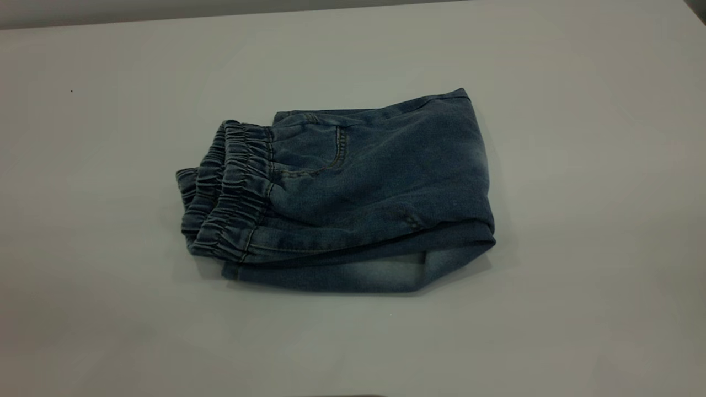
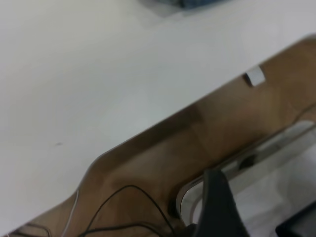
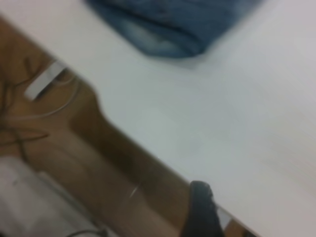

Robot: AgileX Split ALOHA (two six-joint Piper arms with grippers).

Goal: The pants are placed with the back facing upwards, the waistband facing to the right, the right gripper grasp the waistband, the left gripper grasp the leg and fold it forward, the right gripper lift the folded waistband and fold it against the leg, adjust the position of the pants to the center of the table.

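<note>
One folded bundle of pants lies mid-desk, faded blue denim, waistband ruffled at the exterior view's left, a pocket seam on top. Both tools hang past the desk edge, well apart from the pants; only one dark finger of the left and what seems one finger of the right show, spread untellable.

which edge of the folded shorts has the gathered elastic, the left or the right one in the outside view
The left edge: the waistband lies there as stacked dark ruffled folds on the pants. The right edge is smooth denim, a plain rounded fold with a pale faded patch.
</note>
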